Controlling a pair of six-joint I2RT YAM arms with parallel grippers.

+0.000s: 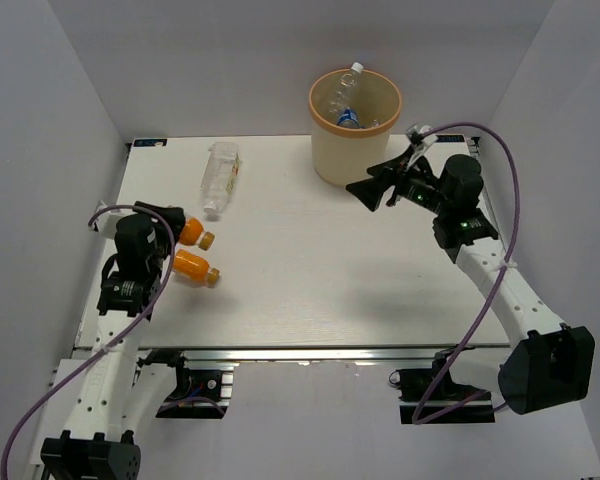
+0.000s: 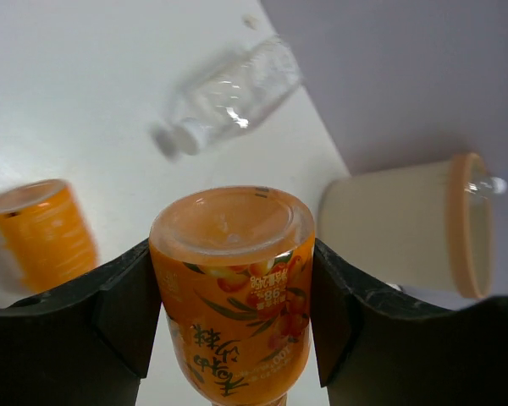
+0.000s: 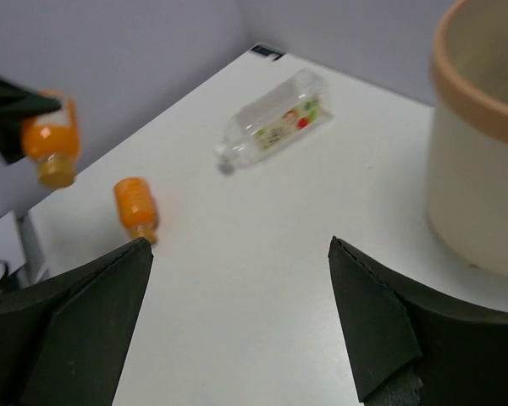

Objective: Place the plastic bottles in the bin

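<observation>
My left gripper (image 1: 180, 227) is shut on an orange bottle (image 1: 196, 233) and holds it off the table at the left side; the left wrist view shows the bottle (image 2: 233, 288) pressed between both fingers. A second orange bottle (image 1: 192, 266) lies on the table just in front of it. A clear bottle (image 1: 220, 178) with a small label lies at the back left. The beige bin (image 1: 332, 155) stands at the back, right of centre, with clear bottles (image 1: 346, 95) inside. My right gripper (image 1: 373, 190) is open and empty, beside the bin's front.
The white table (image 1: 320, 280) is boxed in by grey walls at the back and on both sides. In the right wrist view the bin wall (image 3: 478, 186) is close on the right. A purple cable (image 1: 500, 290) runs along the right arm.
</observation>
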